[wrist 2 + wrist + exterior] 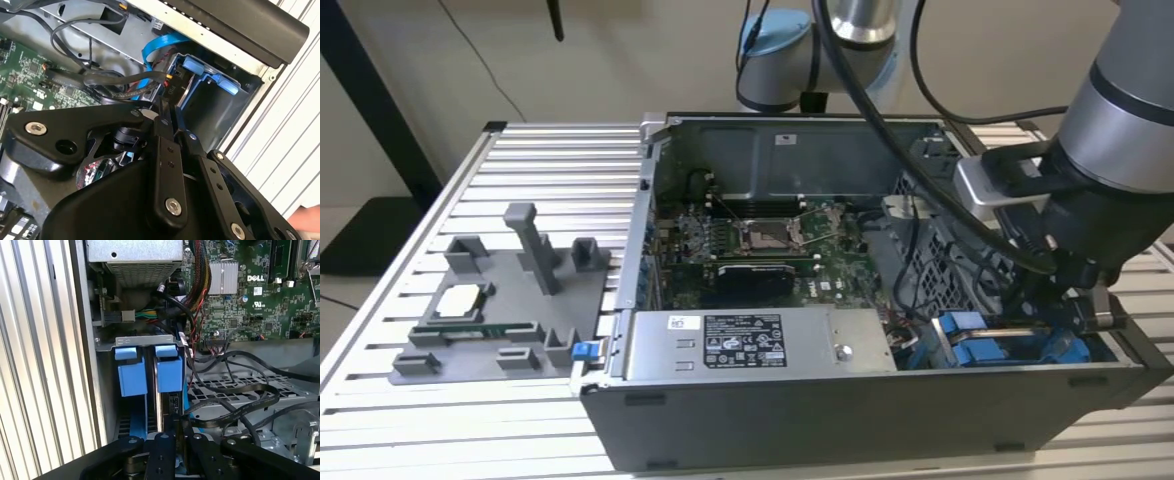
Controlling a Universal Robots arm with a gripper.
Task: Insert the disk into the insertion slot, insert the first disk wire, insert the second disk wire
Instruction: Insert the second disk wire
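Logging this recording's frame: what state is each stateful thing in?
gripper: fingers shut together, down by the insertion slot.
disk: standing on edge inside the insertion slot.
insertion slot: occupied, blue tabs showing.
computer case: side open, motherboard exposed.
black cables: lying loose over the perforated cage.

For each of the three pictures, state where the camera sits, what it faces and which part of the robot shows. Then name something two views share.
Exterior view: off the arm, above, facing the open computer case; the arm's dark wrist shows.
First wrist view: on the arm, facing the insertion slot; the gripper shows.
Second wrist view: on the arm, facing the same slot past the gripper.
Shared: both wrist views show the slot's blue tabs.
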